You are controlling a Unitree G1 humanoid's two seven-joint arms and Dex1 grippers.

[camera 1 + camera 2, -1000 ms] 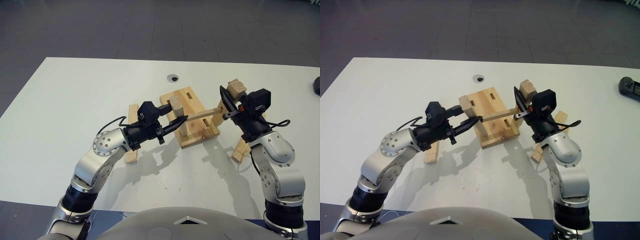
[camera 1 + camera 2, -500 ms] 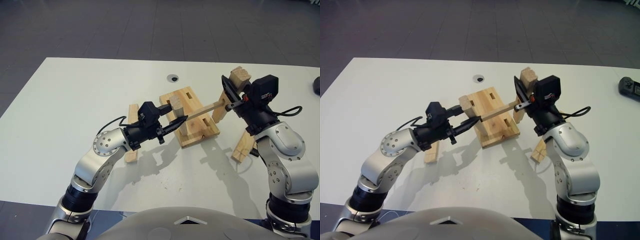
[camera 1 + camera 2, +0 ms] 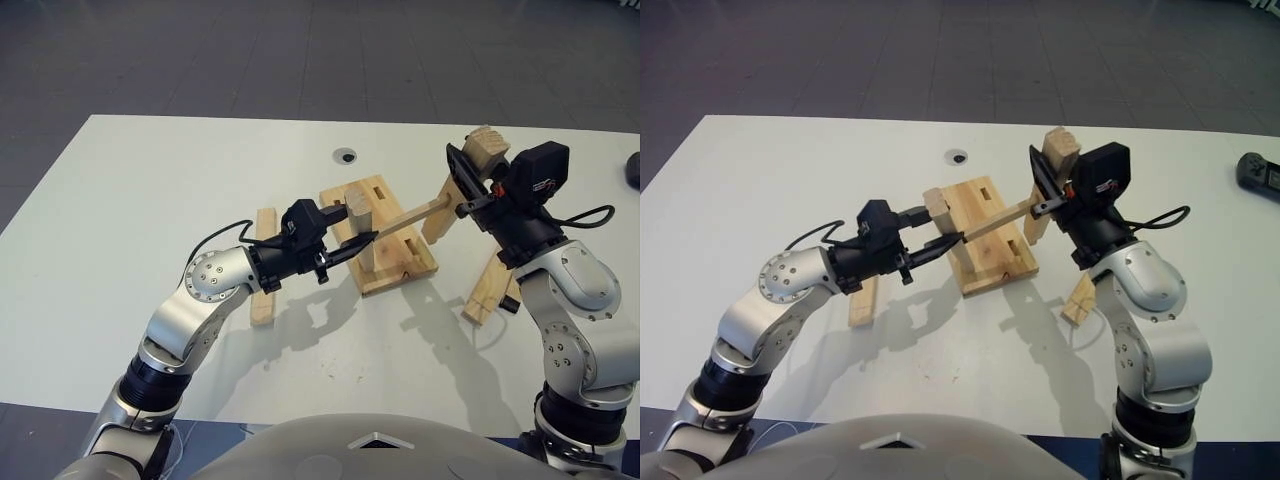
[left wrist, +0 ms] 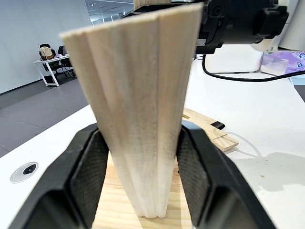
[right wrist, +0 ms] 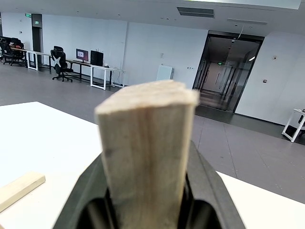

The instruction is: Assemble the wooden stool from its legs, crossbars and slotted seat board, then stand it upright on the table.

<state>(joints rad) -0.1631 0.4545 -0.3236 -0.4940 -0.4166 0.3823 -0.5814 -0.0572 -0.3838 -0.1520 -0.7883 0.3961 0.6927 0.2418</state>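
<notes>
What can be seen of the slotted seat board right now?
The slotted seat board is a pale rectangular plank of bare wood, lying flat on the white table at an angle to its edges. Two rectangular slots show in its top face. One leg stands upright on it, clamped by the left gripper. A thin crossbar passes above it toward the right gripper.

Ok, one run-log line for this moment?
left gripper: shut on upright leg on seat board | right gripper: shut on raised leg | crossbar: between both legs
</notes>
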